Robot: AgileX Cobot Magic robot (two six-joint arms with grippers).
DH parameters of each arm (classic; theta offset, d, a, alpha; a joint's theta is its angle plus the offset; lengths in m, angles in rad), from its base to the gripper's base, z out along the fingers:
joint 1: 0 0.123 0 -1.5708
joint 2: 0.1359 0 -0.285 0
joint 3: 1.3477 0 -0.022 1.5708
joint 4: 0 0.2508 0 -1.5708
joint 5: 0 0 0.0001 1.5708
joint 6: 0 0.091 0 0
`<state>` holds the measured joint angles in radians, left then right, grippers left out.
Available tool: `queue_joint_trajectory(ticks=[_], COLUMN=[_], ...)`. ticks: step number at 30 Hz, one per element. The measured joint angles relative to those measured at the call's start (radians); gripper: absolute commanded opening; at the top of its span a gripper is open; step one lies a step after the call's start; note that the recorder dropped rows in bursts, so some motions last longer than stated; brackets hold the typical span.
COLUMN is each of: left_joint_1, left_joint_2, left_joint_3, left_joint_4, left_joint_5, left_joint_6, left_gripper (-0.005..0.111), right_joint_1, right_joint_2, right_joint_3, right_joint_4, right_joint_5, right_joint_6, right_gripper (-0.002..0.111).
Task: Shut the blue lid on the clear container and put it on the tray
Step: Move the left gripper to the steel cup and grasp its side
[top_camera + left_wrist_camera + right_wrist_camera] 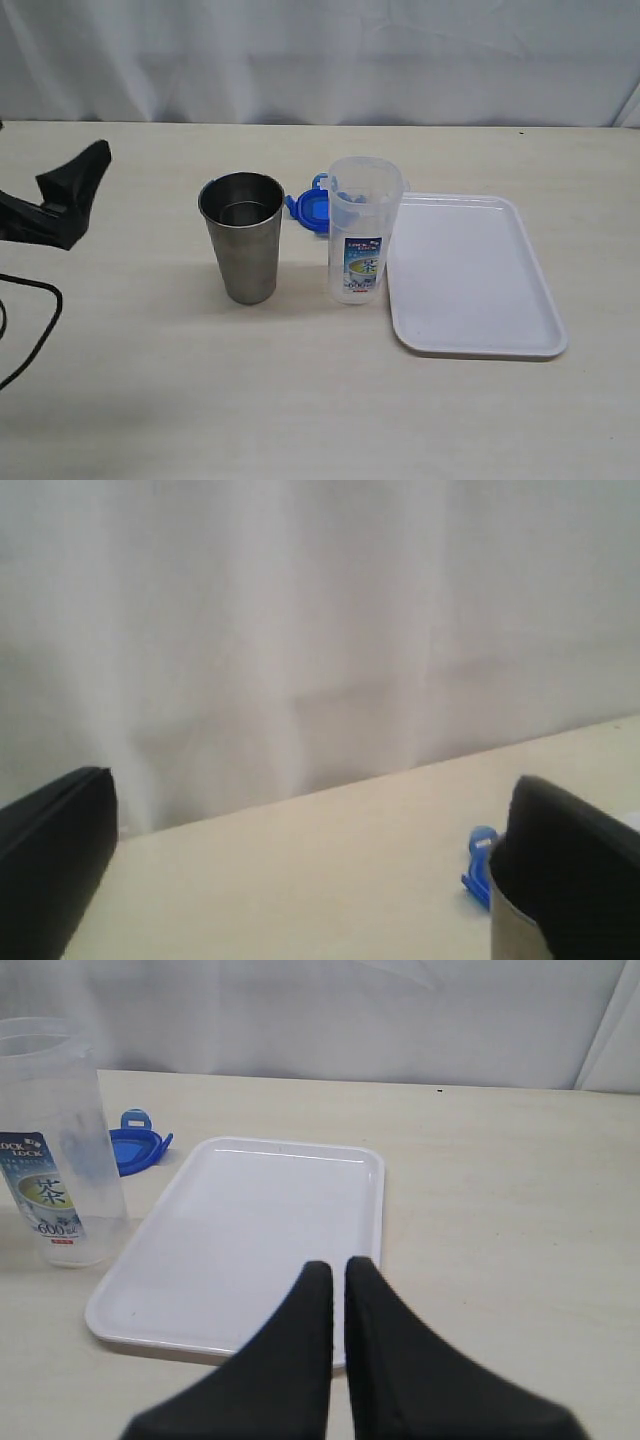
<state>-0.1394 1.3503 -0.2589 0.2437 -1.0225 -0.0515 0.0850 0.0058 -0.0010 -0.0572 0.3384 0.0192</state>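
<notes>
**A:** Where does the clear container (364,228) stand?

**B:** Upright on the worktop (150,380), long axis vertical, open mouth up, label facing the exterior camera. It is just beside the tray (470,280), with a steel cup (242,237) near on its other side. The blue lid (312,208) lies behind it, partly hidden.

**A:** The risk?

**B:** It looks tall and narrow. I'd judge a nudge while reaching for the lid could topple it, perhaps into the cup. A lid pressed on askew may not snap.

**A:** And the arms?

**B:** Left fingers (55,860) are spread wide and empty, well apart from everything. Right fingers (315,1310) are pressed together, holding nothing, with the tray ahead.
</notes>
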Motion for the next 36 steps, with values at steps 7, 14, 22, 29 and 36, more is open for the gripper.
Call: queue_joint_trajectory(ticks=[7, 14, 22, 29, 36], left_joint_1=[0.0, 0.0, 0.0, 0.0, 0.0], left_joint_2=[0.262, 0.46, 0.624, 0.715, 0.769], left_joint_3=[-0.002, -0.082, -0.196, -0.303, -0.378], left_joint_4=[0.143, 0.257, 0.394, 0.511, 0.564], left_joint_5=[-0.17, -0.176, -0.181, -0.182, -0.184], left_joint_6=[0.0, 0.0, -0.014, -0.081, -0.125], left_gripper=[0.099, 0.099, 0.099, 0.099, 0.099], right_joint_1=[0.0, 0.0, 0.0, 0.0, 0.0], right_joint_2=[0.0, 0.0, 0.0, 0.0, 0.0], right_joint_3=[0.0, 0.0, 0.0, 0.0, 0.0], right_joint_4=[0.0, 0.0, 0.0, 0.0, 0.0], right_joint_5=[0.0, 0.0, 0.0, 0.0, 0.0], right_joint_6=[0.0, 0.0, 0.0, 0.0, 0.0], right_gripper=[0.005, 0.005, 0.005, 0.005, 0.005])
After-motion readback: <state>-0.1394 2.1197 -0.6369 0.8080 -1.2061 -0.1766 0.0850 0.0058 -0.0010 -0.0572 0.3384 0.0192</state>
